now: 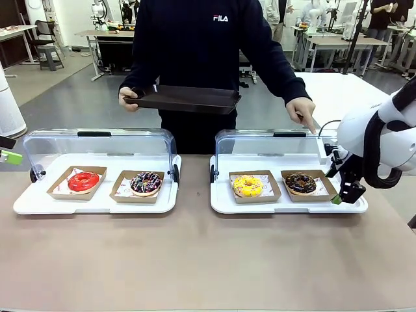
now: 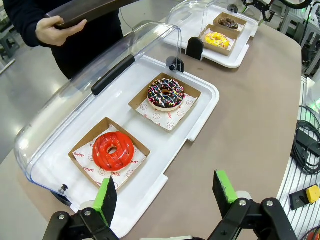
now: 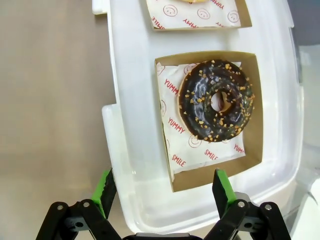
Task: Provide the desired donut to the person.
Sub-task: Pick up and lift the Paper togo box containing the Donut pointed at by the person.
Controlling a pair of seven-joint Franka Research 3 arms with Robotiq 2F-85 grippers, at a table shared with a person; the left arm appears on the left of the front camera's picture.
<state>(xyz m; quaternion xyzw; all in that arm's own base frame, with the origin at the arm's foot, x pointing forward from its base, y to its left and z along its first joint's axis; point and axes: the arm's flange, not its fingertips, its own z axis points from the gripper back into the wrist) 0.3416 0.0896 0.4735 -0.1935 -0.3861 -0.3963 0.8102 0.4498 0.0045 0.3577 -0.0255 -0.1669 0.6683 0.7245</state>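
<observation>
The person (image 1: 195, 39) stands at the far side. One hand holds a black tray (image 1: 185, 99); the other hand (image 1: 303, 110) points a finger down over the right white tray (image 1: 221, 201). Below that finger lies a chocolate donut with nut bits (image 1: 300, 183) (image 3: 216, 100) in a cardboard box, beside a yellow donut (image 1: 247, 186). My right gripper (image 1: 344, 195) (image 3: 164, 192) hangs open and empty over this tray's right end, just short of the chocolate donut's box. My left gripper (image 1: 8, 149) (image 2: 167, 195) is open and empty at the table's left edge, near the left tray's corner.
The left white tray (image 1: 26, 205) (image 2: 200, 125) holds a red donut (image 1: 83, 181) (image 2: 113, 150) and a dark donut with sprinkles (image 1: 145, 183) (image 2: 165, 94), each boxed. Both trays' clear lids (image 1: 97, 140) (image 1: 273, 140) stand swung open at the back. Bare brown tabletop (image 1: 195, 260) lies in front.
</observation>
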